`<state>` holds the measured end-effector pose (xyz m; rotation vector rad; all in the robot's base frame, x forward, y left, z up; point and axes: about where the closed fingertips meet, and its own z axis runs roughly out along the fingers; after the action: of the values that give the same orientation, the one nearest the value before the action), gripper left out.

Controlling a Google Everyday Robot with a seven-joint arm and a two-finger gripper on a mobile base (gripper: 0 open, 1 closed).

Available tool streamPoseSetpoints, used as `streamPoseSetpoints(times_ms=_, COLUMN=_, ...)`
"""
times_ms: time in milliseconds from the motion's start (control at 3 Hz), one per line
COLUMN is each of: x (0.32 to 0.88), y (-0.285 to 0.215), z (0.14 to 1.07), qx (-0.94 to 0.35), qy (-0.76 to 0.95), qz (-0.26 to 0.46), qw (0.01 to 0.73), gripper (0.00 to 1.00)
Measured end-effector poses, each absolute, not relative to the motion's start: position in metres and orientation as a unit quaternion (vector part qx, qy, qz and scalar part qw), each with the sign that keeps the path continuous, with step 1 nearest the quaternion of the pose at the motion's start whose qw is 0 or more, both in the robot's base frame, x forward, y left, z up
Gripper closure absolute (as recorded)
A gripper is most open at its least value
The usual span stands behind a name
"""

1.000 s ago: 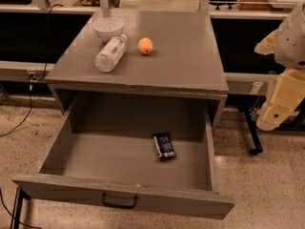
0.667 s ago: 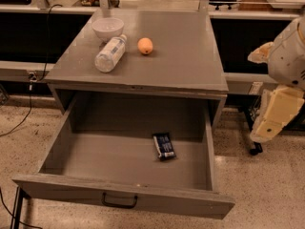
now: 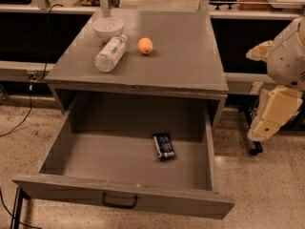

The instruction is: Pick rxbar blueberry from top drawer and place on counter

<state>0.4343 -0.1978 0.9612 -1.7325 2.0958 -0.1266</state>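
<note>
Your gripper (image 3: 267,123) hangs right of the top drawer (image 3: 119,199), pulled out and open overhead (worktop (image 3: 181,56) overhangs its rear).

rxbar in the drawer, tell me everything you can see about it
A small flat bar in a dark navy-blue wrapper with pale lettering on top. It lies flat on the floor of the open grey wooden drawer, right of centre, its length running roughly front to back. Only the drawer floor touches it; the cream end effector is off to the right, outside the drawer.
</note>
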Motion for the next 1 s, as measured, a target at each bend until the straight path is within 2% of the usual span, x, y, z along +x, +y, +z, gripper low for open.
streamPoseSetpoints(times_ms=667, x=0.447, y=-0.137, z=0.861, qx=-0.664, qy=0.707, qz=0.036, qw=0.239, gripper=0.0)
streamPoseSetpoints(times_ms=1000, x=0.457, y=-0.131, z=0.854, qx=-0.66, qy=0.705, qz=0.028, qw=0.258, gripper=0.0)
